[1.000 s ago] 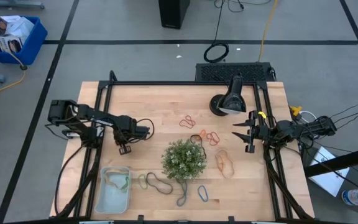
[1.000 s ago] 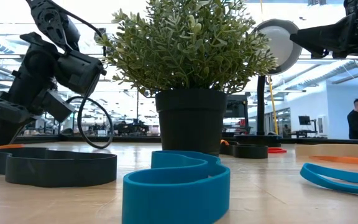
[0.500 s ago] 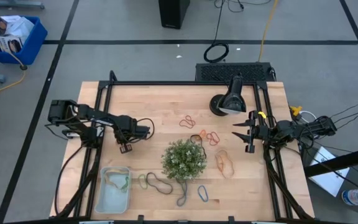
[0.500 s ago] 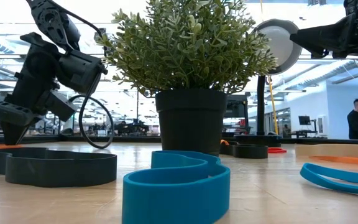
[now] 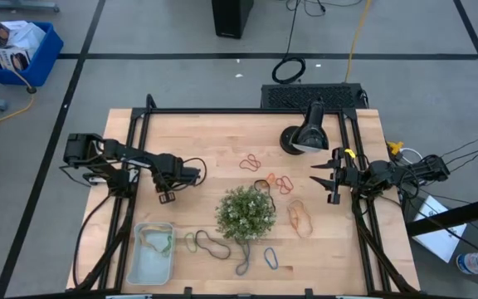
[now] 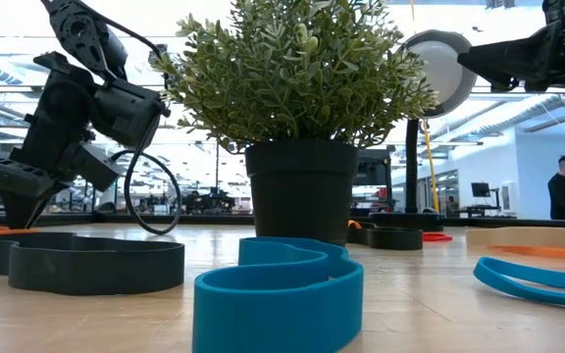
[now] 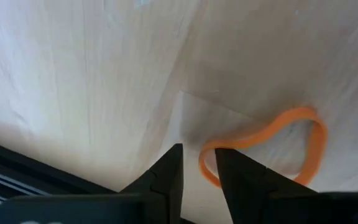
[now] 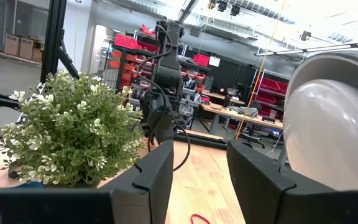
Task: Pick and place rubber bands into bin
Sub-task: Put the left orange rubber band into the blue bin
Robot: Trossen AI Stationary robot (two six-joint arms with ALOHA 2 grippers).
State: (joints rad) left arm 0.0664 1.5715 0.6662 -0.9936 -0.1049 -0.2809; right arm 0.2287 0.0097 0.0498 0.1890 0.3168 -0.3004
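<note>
**A:** Where is the left gripper [image 5: 167, 198]?

**B:** In the overhead view it sits low over the table [image 5: 222, 141], at about 9 o'clock from the plant [image 5: 246, 213]. Its fingers [image 7: 169, 177] are part open with a clear gap between them, and an orange rubber band [image 7: 277, 148] lies on the wood with its near end right at the tips. I cannot tell whether the band is pinched or just lying beside them.

**A:** And the right gripper [image 5: 329, 180]?

**B:** It hangs at about 2 o'clock from the plant, near the table's right edge, with its 2 fingers [image 8: 154, 174] spread wide and nothing between them. It faces the plant, with the lamp [image 5: 309, 133] close at its side.

**A:** Where are the rubber bands [image 5: 275, 183]?

**B:** Scattered around the plant. A red group lies from 12 to 2 o'clock, a tan loop [image 5: 299, 216] sits at 3 o'clock, a blue one [image 5: 270, 258] at about 5 o'clock, and dark and yellowish ones [image 5: 207, 242] run from 6 to 8 o'clock.

**A:** And the bin [image 5: 153, 252]?

**B:** It is at the table's front left corner, about 8 o'clock from the plant. At least 1 band [image 5: 158, 241] already lies inside it, greenish and yellow.

**A:** Anything else?

**B:** From table height, a person [image 6: 564, 201] stands far back in the room.
</note>
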